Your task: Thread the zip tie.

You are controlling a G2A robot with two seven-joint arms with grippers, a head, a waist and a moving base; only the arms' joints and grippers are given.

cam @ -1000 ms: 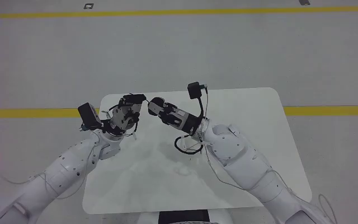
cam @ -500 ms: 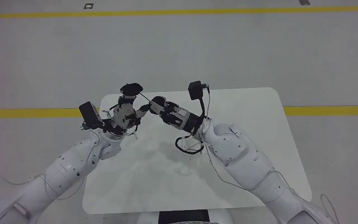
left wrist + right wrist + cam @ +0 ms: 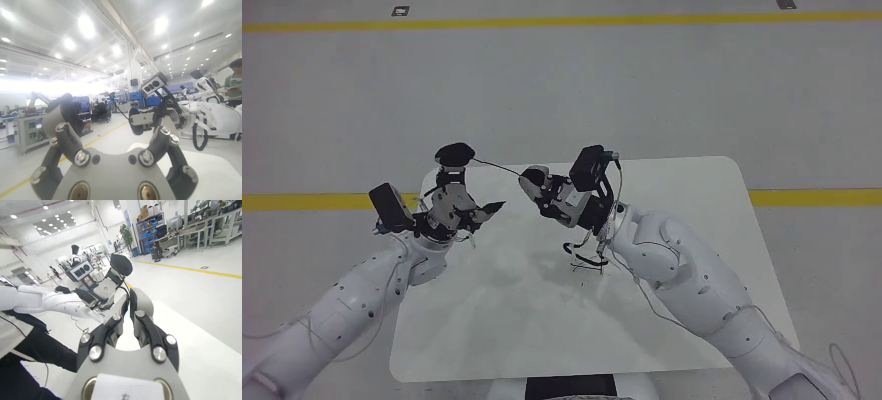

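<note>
Zip tie in right jaws

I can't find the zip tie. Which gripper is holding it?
The right gripper: its fingers are shut on the thin black zip tie, while the left gripper stands wide open.

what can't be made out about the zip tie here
- zip tie, top view: too thin to tell head from tail, or whether it is threaded.
- its held end, right wrist view: hidden between the right gripper's shut fingers.
- its far end, top view: too small to tell if it touches the open left gripper.
</note>
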